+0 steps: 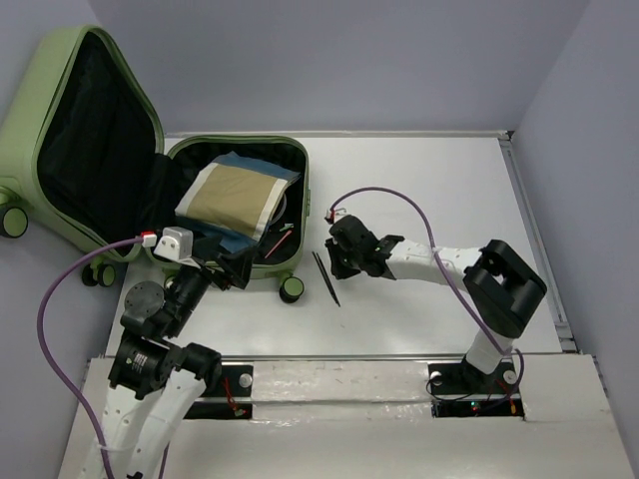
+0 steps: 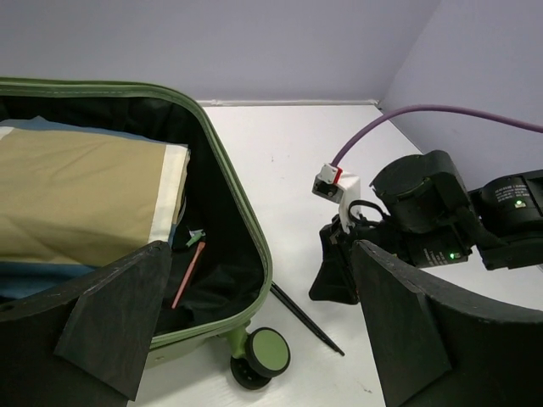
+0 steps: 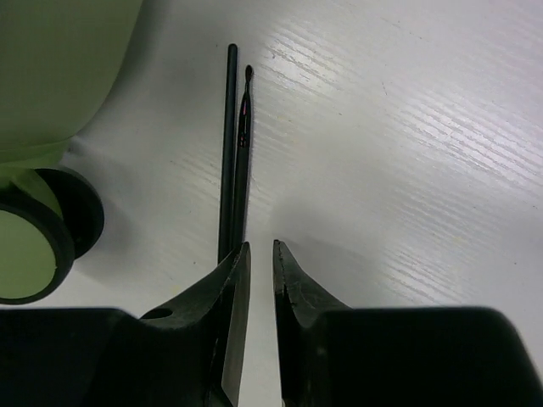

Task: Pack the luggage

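The pale green luggage [image 1: 62, 45] lies open at the back left, its lid propped up, its rim near in the left wrist view [image 2: 227, 174]. A folded beige and blue cloth [image 1: 232, 195] fills the base, with a red pen [image 2: 188, 273] beside it. My left gripper [image 1: 228, 264] is open and empty, over the base's near rim [image 2: 261, 253]. Two thin black sticks [image 1: 326, 277] lie on the table right of the case. My right gripper [image 1: 337, 257] hangs just above them, jaws almost together with nothing between [image 3: 261, 248]. The sticks [image 3: 233, 144] lie just left of its left finger.
A green and black wheel [image 2: 263, 354] of the case sits close to the sticks [image 2: 305, 318]; it also shows in the right wrist view [image 3: 25, 246]. Purple cables run from both wrists. Grey walls close the table at the back and right.
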Robot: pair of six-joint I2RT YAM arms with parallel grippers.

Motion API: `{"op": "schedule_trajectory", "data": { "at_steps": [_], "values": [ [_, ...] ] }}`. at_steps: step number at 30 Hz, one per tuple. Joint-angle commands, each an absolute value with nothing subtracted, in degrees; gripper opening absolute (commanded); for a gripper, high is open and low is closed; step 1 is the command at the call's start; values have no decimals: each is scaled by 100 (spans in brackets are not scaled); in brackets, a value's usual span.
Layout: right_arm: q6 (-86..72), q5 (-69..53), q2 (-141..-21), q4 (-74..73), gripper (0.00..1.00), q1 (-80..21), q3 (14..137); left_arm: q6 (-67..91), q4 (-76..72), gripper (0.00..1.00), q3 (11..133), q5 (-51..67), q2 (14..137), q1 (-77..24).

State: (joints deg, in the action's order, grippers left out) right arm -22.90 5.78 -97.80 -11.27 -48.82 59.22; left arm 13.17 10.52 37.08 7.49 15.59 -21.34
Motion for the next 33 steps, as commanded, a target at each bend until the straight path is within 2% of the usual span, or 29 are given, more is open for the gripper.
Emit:
{"op": "schedule_trajectory", "data": {
  "at_steps": [1, 24, 33],
  "values": [
    [-2303, 738, -10097, -879, 23, -4975, 6205, 1292, 800, 99, 3735, 852, 1635, -2092],
    [-2232, 1081, -10661, -1213, 23, -5186, 6697, 1292, 791, 99, 3718, 861, 1573, -2083],
    [-2241, 1555, -10810, -1564, 23, -5291, 6873, 1292, 782, 99, 3718, 861, 1565, -2083]
  ]
}}
